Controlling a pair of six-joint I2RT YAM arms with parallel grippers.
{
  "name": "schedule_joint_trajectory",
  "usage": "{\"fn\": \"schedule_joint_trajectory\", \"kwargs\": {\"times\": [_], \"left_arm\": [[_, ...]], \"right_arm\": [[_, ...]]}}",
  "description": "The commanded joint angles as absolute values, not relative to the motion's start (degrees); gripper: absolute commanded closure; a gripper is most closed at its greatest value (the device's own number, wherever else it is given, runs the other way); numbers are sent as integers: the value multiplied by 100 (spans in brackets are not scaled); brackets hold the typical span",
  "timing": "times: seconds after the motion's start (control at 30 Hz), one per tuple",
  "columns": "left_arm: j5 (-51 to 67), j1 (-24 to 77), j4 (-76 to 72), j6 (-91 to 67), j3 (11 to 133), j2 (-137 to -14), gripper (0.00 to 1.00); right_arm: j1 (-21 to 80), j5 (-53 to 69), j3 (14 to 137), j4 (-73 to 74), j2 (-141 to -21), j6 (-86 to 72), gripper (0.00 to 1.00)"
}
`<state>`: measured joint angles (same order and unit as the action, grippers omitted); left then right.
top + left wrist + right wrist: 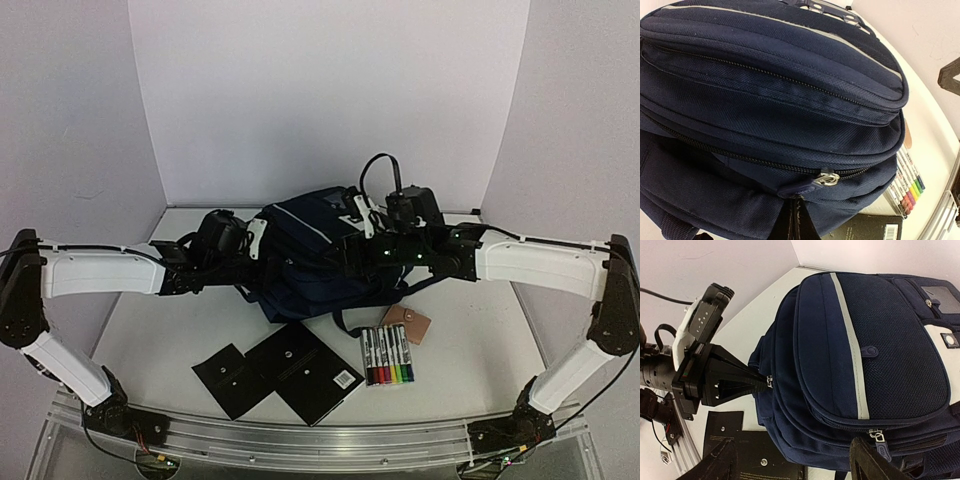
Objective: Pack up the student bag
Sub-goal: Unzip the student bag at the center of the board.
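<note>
The student bag (pixel 310 265) is seen lying in the middle of the top view, on the white table (pixel 480 340), with its front pocket turned upward. The left claw (pixel 761 382) is brought in from the left of the frame and is pinched tight on the zipper pull (pixel 826 178) at the bag's left edge; in the right wrist view its two dark fingers are seen meeting in a point right at the metal slider. The right claw (pixel 792 442) is held wide apart over the upper right part of the bag, and nothing is gripped between its fingers; whether they touch the fabric cannot be told. A pack of markers (pixel 387 358) and a black notebook (pixel 305 372) are laid just below the bag in the top view.
</note>
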<state>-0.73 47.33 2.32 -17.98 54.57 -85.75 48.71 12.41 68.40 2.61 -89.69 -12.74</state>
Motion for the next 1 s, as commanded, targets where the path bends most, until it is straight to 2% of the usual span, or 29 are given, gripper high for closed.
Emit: {"fn": "schedule_joint_trajectory", "kwargs": {"times": [0.0,0.07,0.13,0.2,0.3,0.37,0.5,0.6,0.73,0.97], "left_arm": [[-118,4746,-149,-1792,5395,-8227,100],[-4,4745,-123,-1738,5392,-8194,93],[205,4748,-71,-1630,5391,-8188,76],[229,4767,-36,-1446,5377,-8191,63],[65,4834,129,-1148,5324,-8179,47],[-177,4849,255,-1001,5374,-8241,40],[-695,4852,402,-908,5566,-8456,38],[-888,4852,279,-897,5610,-8547,43],[-773,4852,108,-846,5663,-8653,49],[-511,4852,20,-753,5715,-8787,49]], "right_arm": [[5021,851,7231,160,-9197,-383,25],[5074,595,7330,176,-9309,-266,24],[5075,296,7415,179,-9402,-270,23],[5078,181,7458,169,-9454,-320,23],[5080,60,7454,135,-9501,-426,22],[5074,26,7433,114,-9525,-478,22],[5079,112,7327,54,-9509,-591,22],[5080,165,7245,53,-9475,-642,22],[5080,166,7148,-88,-9423,-675,22],[5076,164,7074,-132,-9430,-724,22]]}}
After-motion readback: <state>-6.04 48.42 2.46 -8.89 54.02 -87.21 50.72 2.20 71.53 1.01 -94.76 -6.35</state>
